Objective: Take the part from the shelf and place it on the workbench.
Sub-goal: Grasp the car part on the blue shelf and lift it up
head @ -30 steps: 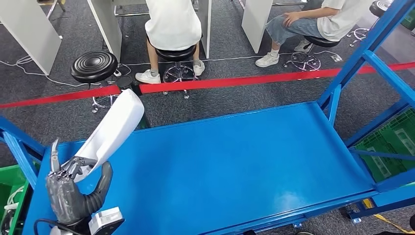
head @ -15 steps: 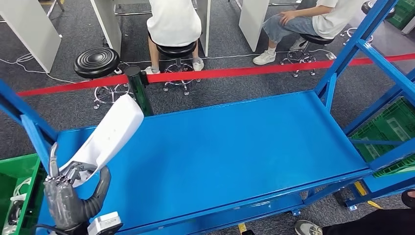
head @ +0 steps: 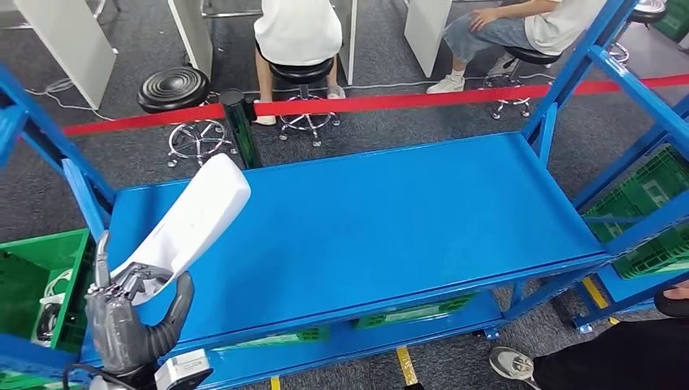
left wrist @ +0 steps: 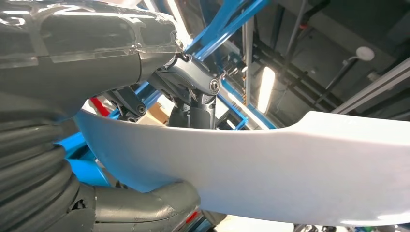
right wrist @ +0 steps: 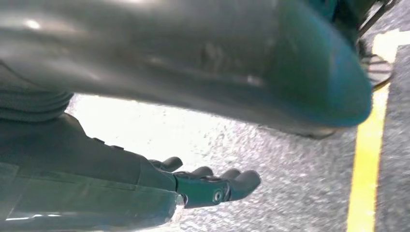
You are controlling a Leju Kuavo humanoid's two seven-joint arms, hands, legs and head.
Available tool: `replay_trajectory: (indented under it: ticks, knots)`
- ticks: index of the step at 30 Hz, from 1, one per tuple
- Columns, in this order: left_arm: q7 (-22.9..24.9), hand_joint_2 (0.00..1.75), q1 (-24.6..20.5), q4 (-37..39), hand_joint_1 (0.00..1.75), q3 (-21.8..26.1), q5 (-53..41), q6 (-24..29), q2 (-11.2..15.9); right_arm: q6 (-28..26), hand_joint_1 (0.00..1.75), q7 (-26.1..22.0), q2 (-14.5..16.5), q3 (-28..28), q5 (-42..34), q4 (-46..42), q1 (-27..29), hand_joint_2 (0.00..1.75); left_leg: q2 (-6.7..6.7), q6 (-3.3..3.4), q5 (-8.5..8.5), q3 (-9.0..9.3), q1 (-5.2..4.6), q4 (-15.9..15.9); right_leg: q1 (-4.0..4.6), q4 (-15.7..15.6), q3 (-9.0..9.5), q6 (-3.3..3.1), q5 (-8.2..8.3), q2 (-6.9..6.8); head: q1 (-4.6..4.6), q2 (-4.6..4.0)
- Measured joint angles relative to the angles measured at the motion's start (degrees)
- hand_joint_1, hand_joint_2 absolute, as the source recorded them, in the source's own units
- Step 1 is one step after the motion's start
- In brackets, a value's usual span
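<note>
Left hand [head: 134,321] at seven o'clock grips a smooth, white, curved part [head: 191,219] above the glossy blue counter's [head: 390,219] left edge; right hand [right wrist: 212,186] hangs empty, fingers loosely apart, over speckled floor [right wrist: 300,164].

Head looks down on shelf [head: 390,219] — wrists close, skewed.

No readable text, label, brand, number or sign appears on anything.

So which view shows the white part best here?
The head view: the white part shows nearly whole, gripped at its lower end by the left hand above the blue shelf. The left wrist view shows a close stretch of its surface between the fingers. The right wrist view looks at the floor.
</note>
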Motion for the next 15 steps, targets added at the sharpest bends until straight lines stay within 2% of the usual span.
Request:
replay_trajectory:
  ticks: [1,2,4,5,6,7,8,9,11,12,13,14,15]
  knots:
    - [-0.16,1.75,0.03,0.00,1.75,0.03,0.04,0.01,-0.01,0.01,0.00,-0.01,0.00,0.00,-0.01,0.01,0.04,0.00,-0.05,-0.28,-1.61,-0.45,0.06,0.94,-0.14,-0.39,-0.45,-0.19,0.81,-0.19,-0.22,0.00]
    - [-0.36,1.75,0.06,0.01,1.75,0.07,0.09,0.01,0.00,0.01,0.00,-0.01,0.00,0.00,-0.01,0.01,0.07,0.00,-0.08,-0.54,-4.20,-1.12,0.16,2.92,-0.30,-0.61,-1.08,-0.30,1.56,-0.38,-0.62,0.00]
    - [-0.64,1.75,0.09,0.02,1.75,0.10,0.16,0.00,0.01,0.00,0.00,-0.01,-0.04,-0.01,-0.01,0.01,0.07,0.00,-0.15,-1.06,-9.60,-2.68,0.39,9.52,-0.30,-0.35,-2.93,-0.49,2.82,-0.53,-1.46,0.00]
    - [-0.71,1.75,0.11,0.04,1.75,0.11,0.17,0.00,0.02,0.01,0.00,-0.01,-0.02,-0.01,-0.01,0.01,0.08,0.00,-0.15,-1.30,-10.74,-3.09,0.47,12.71,-0.33,-0.10,-3.98,-0.38,3.45,-0.62,-1.73,0.00]
    - [-0.74,1.75,0.11,0.06,1.75,0.14,0.18,0.01,0.02,0.02,0.00,-0.01,-0.01,-0.01,-0.01,0.01,0.10,0.00,-0.15,-1.53,-10.41,-2.89,0.54,14.72,-0.41,0.22,-5.11,-0.22,4.05,-0.71,-1.87,0.00]
    - [-0.78,1.75,0.12,0.10,1.75,0.17,0.19,0.00,0.02,0.02,0.00,-0.01,0.01,-0.02,-0.01,0.01,0.11,0.00,-0.13,-1.74,-8.95,-1.85,0.63,14.97,-0.53,0.64,-6.26,0.00,4.57,-0.78,-1.96,0.00]
    - [-0.82,1.75,0.12,0.14,1.75,0.21,0.21,0.00,0.02,0.03,0.00,-0.01,0.02,-0.02,-0.01,0.01,0.11,0.00,-0.09,-1.95,-7.16,0.20,0.77,13.23,-0.69,1.17,-7.37,0.27,5.01,-0.83,-2.01,0.00]
    - [-0.89,1.75,0.10,0.16,1.75,0.26,0.23,-0.01,0.01,0.02,0.00,-0.01,0.00,-0.02,-0.01,0.01,0.09,0.00,-0.07,-2.12,-6.22,3.12,0.95,9.92,-0.82,1.81,-8.37,0.57,5.36,-0.84,-2.04,0.00]
    - [-1.16,1.75,0.08,0.17,1.75,0.34,0.30,0.00,-0.05,0.01,0.00,-0.04,-0.02,-0.02,-0.01,0.01,0.04,0.00,-0.11,-1.96,-6.98,8.74,0.95,2.00,-0.95,2.96,-9.79,1.25,6.06,-0.79,-2.01,0.00]
    - [-1.32,1.75,0.08,0.17,1.75,0.39,0.37,0.01,-0.10,0.01,0.00,-0.07,-0.02,-0.03,-0.01,0.01,0.02,0.00,-0.17,-1.59,-7.78,10.24,0.79,-0.62,-1.01,3.14,-10.14,1.58,6.55,-0.76,-1.94,0.00]
    - [-1.45,1.75,0.11,0.16,1.75,0.45,0.48,0.01,-0.14,0.02,0.00,-0.11,-0.01,-0.03,0.00,0.01,0.01,0.00,-0.22,-1.08,-7.91,10.66,0.51,-2.03,-1.12,2.92,-10.32,1.94,7.21,-0.74,-1.80,0.00]
    - [-1.54,1.75,0.10,0.16,1.75,0.49,0.63,0.01,-0.19,0.02,0.00,-0.14,-0.02,-0.04,-0.01,0.01,0.02,0.00,-0.23,-0.44,-7.43,10.34,0.46,-2.50,-1.26,2.54,-10.53,2.31,7.77,-0.72,-1.80,0.00]
    - [-1.56,1.75,0.10,0.15,1.75,0.51,0.76,0.01,-0.26,0.03,0.00,-0.16,-0.03,-0.04,-0.01,0.01,0.04,0.00,-0.23,0.21,-6.74,9.92,0.45,-2.83,-1.40,2.41,-10.86,2.66,7.54,-0.68,-1.86,0.00]
